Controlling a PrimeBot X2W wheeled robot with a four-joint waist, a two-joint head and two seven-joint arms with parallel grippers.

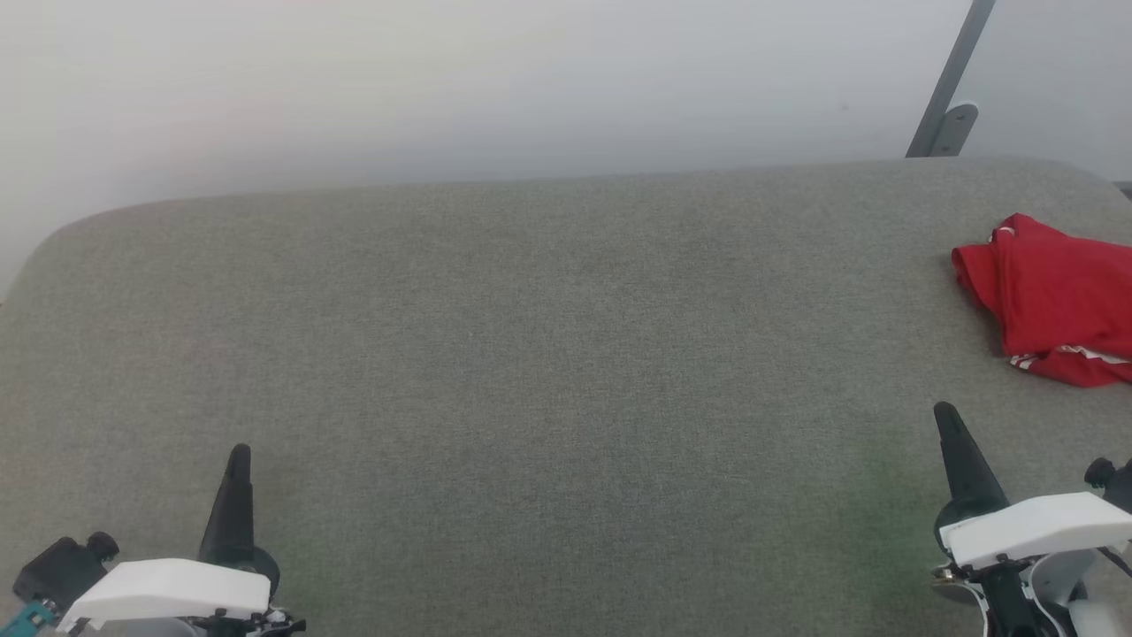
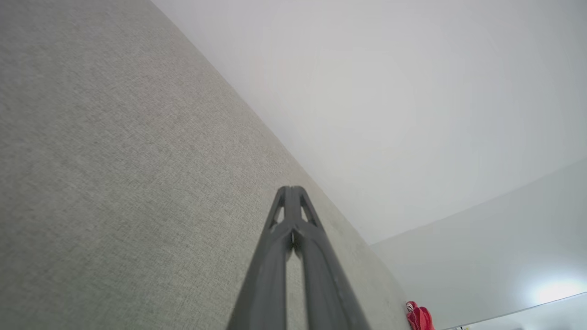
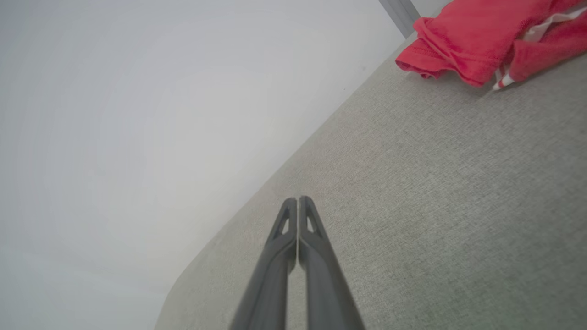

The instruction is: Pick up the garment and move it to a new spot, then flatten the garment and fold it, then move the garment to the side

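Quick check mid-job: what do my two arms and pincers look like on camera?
The left pincer and right pincer each have two long, dark grey tapering fingers with triangular cut-outs near the tips. Behind each sits an angular white wrist cover over black hardware with a round black knob. A small teal part shows beside the left wrist.

Folded red garment (image 1: 1052,296), far right

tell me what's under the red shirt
The shirt lies bunched on the grey fabric surface, which shows along its edges. Whatever is beneath its folds is covered and cannot be seen.
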